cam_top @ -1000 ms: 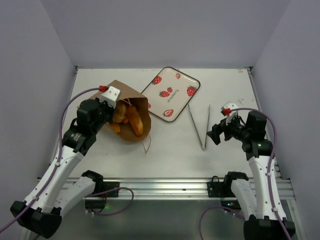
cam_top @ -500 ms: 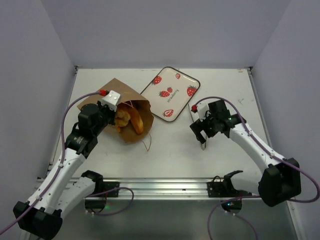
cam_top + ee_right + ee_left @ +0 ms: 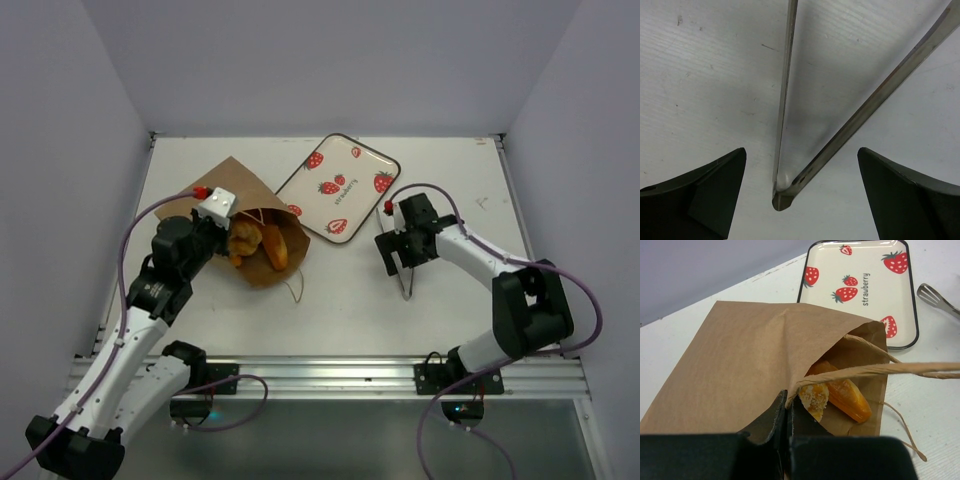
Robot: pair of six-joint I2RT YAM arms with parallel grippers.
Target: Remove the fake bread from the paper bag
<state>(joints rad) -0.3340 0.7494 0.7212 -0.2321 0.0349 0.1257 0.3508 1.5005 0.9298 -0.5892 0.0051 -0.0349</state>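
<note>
The brown paper bag [image 3: 243, 189] lies on its side at the left, its mouth facing right. My left gripper [image 3: 227, 238] is shut on the upper rim of that mouth [image 3: 788, 402] and holds it raised. Inside the paper bag [image 3: 740, 355], glossy orange fake bread [image 3: 273, 246] shows: a crumb-topped piece [image 3: 815, 398] beside a smooth oval one [image 3: 848, 395]. A cord handle [image 3: 880, 370] stretches across the opening. My right gripper [image 3: 400, 263] hovers open over metal tongs [image 3: 408, 282], away from the bag. Its jaws [image 3: 801, 150] straddle the tongs' hinge end [image 3: 783, 197] without touching it.
A white strawberry-print tray [image 3: 356, 206] lies tilted just right of the bag's mouth, its near part visible in the left wrist view [image 3: 880, 302]. The tongs' spread tips [image 3: 935, 295] point toward the back of the table. A second cord handle [image 3: 295, 288] trails in front of the bag.
My right arm has swung left from the table's right side and come down over the tongs, still open. The left gripper stays shut on the bag's rim, shifted slightly.
</note>
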